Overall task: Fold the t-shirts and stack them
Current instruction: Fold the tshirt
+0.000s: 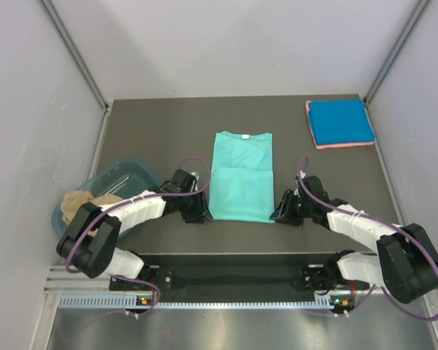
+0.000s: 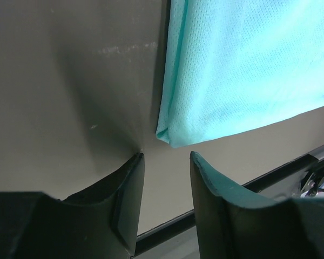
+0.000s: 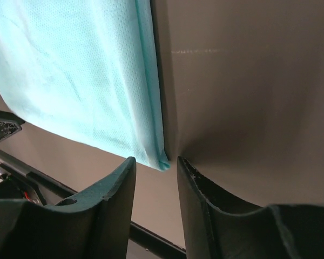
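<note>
**Step in hand:** folding the teal-green shirt (image 1: 241,175). It is lying flat at the middle of the worktop (image 1: 153,131), narrowed to a long strip, with the collar toward the far edge and the hem toward the near edge.

**Grippers:** The left gripper (image 1: 198,212) is sitting low at the near left corner of the hem, and the right gripper (image 1: 283,211) at the near right corner. Both are released, with jaws parted and nothing between them. In the left wrist view the cloth corner is lying just beyond the fingertips, apart from them. In the right wrist view the corner is lying at the mouth of the jaws, and whether it is touching a finger is hard to tell.

**Next move, as judged:** each gripper should be advancing onto its corner, pinching all layers, then carrying the hem toward the collar in step with the other.

**Other shirts:** A blue shirt (image 1: 340,122) is lying folded at the far right corner on a pink shirt (image 1: 343,146). A tan shirt (image 1: 77,202) is waiting in the tub (image 1: 135,171) at the left edge.
</note>
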### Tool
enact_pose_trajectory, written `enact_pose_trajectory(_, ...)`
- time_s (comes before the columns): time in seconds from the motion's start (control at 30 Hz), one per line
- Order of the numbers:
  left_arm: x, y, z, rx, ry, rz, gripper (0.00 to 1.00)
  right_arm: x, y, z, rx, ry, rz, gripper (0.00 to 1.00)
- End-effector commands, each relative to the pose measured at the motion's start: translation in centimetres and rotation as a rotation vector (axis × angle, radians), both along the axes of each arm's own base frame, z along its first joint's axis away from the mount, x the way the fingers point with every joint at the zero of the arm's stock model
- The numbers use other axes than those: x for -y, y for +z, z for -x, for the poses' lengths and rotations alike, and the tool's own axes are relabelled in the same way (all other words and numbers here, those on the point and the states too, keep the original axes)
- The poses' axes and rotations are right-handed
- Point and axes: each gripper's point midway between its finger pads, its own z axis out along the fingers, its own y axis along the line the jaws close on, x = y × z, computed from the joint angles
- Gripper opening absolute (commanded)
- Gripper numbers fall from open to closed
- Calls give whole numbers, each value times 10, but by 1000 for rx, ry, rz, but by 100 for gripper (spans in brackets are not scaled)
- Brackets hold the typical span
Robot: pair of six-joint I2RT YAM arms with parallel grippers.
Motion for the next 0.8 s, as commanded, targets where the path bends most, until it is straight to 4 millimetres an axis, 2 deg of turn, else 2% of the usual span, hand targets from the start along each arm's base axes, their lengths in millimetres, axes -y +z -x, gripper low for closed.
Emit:
enact_pose_trajectory(0.0, -2, -2, -10, 35, 7, -21, 45, 25, -37, 31, -137, -44, 130, 38)
enact_pose_trajectory(0.33, -3, -23, -7, -3, 7, -42, 33, 27, -42, 40, -173, -44, 136, 36)
enact_pose_trajectory(0.47, -6, -30, -5, -19, 18, -60, 22, 26, -40, 39, -178, -63, 133, 36)
enact_pose_trajectory(0.57, -6, -30, -4, -29, 23, -57, 5, 29, -42, 40, -190, -76, 153, 36)
enact_pose_trajectory(0.63, -7, -30, -3, -30, 26, -61, 0, 32, -45, 44, -202, -83, 163, 35)
enact_pose_trajectory(0.77, -8, -26, -2, -20, 28, -62, 0, 33, -50, 49, -213, -87, 176, 35)
